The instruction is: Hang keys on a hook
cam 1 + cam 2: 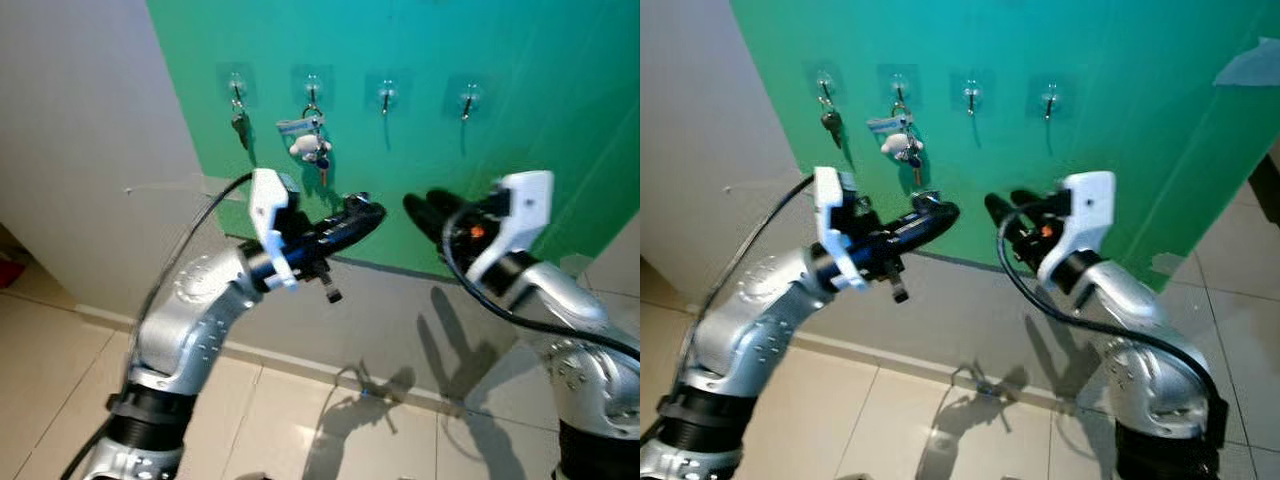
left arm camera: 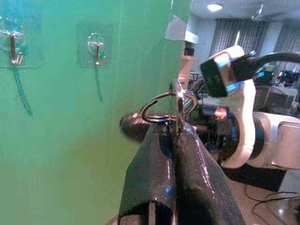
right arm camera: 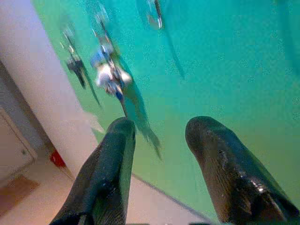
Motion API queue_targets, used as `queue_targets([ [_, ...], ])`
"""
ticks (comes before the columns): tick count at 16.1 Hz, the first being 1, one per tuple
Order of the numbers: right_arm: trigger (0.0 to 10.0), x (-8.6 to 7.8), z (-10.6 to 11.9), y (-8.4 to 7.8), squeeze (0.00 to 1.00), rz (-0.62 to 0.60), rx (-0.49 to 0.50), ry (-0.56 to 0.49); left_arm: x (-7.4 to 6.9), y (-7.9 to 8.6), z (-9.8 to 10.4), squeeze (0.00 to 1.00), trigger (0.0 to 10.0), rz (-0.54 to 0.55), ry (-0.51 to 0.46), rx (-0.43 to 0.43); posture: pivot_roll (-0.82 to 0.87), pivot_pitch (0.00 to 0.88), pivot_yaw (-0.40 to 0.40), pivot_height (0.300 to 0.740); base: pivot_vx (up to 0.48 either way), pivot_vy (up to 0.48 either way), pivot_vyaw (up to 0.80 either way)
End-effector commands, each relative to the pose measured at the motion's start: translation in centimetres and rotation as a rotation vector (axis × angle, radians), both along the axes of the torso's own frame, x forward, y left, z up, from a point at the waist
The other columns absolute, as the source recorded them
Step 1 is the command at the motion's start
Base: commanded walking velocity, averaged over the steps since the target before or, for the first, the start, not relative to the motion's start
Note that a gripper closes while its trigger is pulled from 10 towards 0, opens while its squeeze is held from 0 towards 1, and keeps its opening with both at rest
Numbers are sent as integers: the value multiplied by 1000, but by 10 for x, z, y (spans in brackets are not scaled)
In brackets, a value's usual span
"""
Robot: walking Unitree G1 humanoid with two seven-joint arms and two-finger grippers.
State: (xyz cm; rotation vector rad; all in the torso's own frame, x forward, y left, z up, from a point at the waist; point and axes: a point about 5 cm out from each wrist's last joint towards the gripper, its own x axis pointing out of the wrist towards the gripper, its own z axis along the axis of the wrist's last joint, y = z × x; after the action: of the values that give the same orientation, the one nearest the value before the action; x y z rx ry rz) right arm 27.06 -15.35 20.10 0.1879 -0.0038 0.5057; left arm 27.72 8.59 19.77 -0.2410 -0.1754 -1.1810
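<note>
The board [image 1: 520, 150] looks smooth and a bit shiny, with soft light spots on it. The hooks [image 1: 386, 98] are shiny metal on clear plastic pads. The key ring [image 2: 164, 108] is thin, bright metal. The left gripper [image 2: 174, 140] has black fingers [image 2: 201, 173] that look smooth and glossy, like rubber or plastic. The arms [image 1: 195, 310] are silver metal with a dull shine. The floor [image 1: 300, 420] has glossy tiles that show reflections.
</note>
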Motion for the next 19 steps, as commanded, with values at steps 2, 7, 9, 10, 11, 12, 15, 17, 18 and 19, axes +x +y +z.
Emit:
queue_targets([
  [2, 10000, -5, 10, -3, 0, 45, 45, -92, -4, 5, 10, 0, 0, -51, 5, -19, 13, 0, 58, 740, 0, 0, 0],
  [7, 10000, -16, 32, 5, 1000, 330, 129, -179, -5, 16, 11, 0, 0, -86, 40, -6, 11, 0, 58, 740, 0, 0, 0],
  [9, 10000, -19, 34, 7, 1000, 395, 67, -180, -6, 17, 11, 0, 0, -91, 42, 8, 9, 0, 50, 740, 0, 0, 0],
  [10, 10000, -19, 37, 8, 1000, 410, 29, -191, -7, 18, 10, 0, 0, -97, 47, 14, 9, 0, 46, 740, 0, 0, 0],
  [11, 10000, -18, 39, 9, 1000, 420, 7, -196, -7, 18, 9, 0, 0, -98, 48, 16, 10, 0, 43, 740, 0, 0, 0],
  [12, 10000, -19, 42, 13, 1000, 443, -43, -206, -8, 18, 8, 0, 0, -102, 50, 22, 9, 0, 38, 740, 0, 0, 0],
  [15, 10000, -19, 41, 25, 0, 481, -162, -202, -9, 16, 6, 0, 0, -104, 52, 31, 8, 0, 34, 740, 0, 0, 0],
  [17, 10000, -21, 41, 28, 0, 494, -177, -197, -9, 16, 6, 0, 0, -100, 51, 32, 8, 0, 34, 740, 0, 0, 0],
  [18, 10000, -21, 40, 29, 0, 503, -188, -190, -8, 17, 6, 0, 0, -93, 48, 33, 8, 0, 34, 740, 0, 0, 0],
  [19, 10000, -22, 40, 29, 0, 509, -203, -184, -8, 17, 6, 0, 0, -91, 48, 32, 8, 0, 34, 740, 0, 0, 0],
])
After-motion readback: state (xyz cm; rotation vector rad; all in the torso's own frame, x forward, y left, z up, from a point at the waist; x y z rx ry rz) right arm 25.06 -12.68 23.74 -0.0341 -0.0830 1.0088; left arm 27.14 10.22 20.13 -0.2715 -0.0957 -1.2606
